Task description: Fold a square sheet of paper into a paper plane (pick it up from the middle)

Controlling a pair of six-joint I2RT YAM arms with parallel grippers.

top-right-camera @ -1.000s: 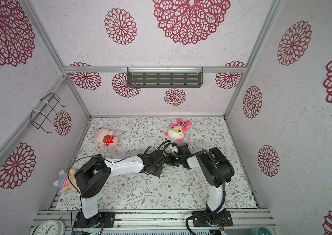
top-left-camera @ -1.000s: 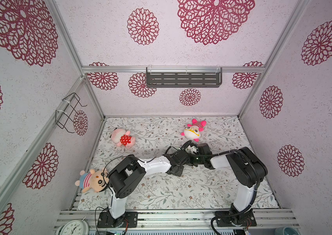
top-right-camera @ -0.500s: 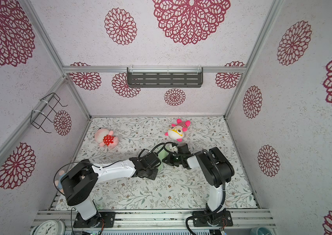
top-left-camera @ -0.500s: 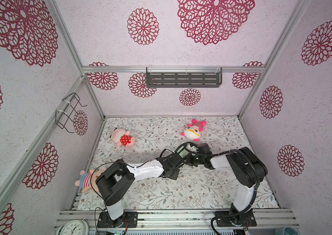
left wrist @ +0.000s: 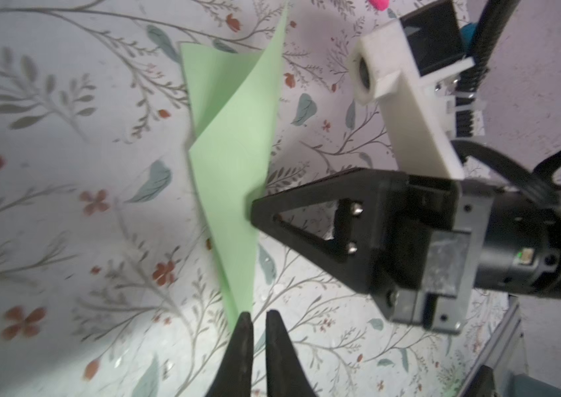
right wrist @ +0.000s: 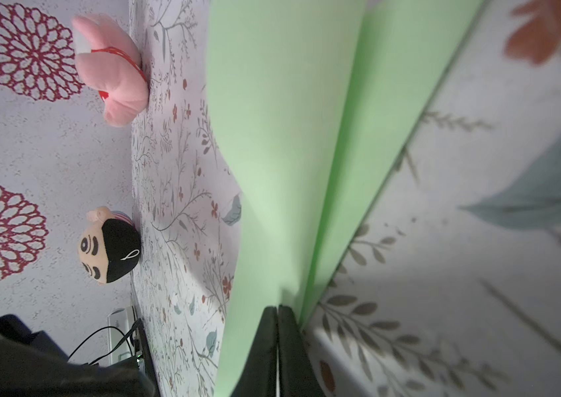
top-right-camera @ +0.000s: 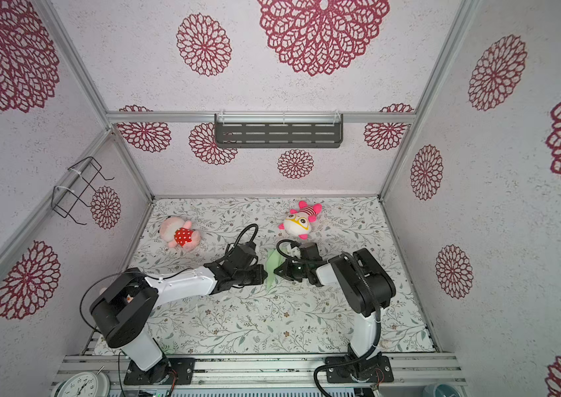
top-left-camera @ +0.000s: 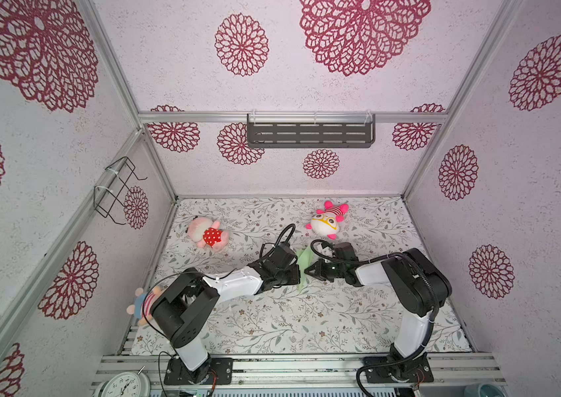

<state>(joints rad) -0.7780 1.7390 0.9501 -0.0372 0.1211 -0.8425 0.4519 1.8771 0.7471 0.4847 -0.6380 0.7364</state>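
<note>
The square sheet of paper (top-left-camera: 304, 266) (top-right-camera: 272, 268) is folded into a narrow pale green pointed shape, a paper plane with a centre crease (left wrist: 237, 144) (right wrist: 279, 154). It stands partly raised off the floral table, mid-table between both arms. My right gripper (top-left-camera: 307, 269) (top-right-camera: 277, 269) (left wrist: 253, 209) (right wrist: 277, 309) is shut on the paper's long edge, about halfway along. My left gripper (top-left-camera: 299, 280) (top-right-camera: 265, 278) (left wrist: 259, 314) sits at the paper's pointed near end. Its jaws stand apart by only a thin slit that shows bare table. The paper's tip lies beside one finger, not in the slit.
A pink plush in a red dress (top-left-camera: 208, 235) lies at the back left. A white plush with yellow glasses (top-left-camera: 327, 221) lies just behind the grippers. A doll (top-left-camera: 141, 304) lies by the left wall, and a clock (top-left-camera: 124, 386) sits at the front rail.
My left arm has swung its elbow out to the left. Its gripper has lifted near the paper's pointed end and narrowed its jaws. The right gripper has kept its hold and place.
</note>
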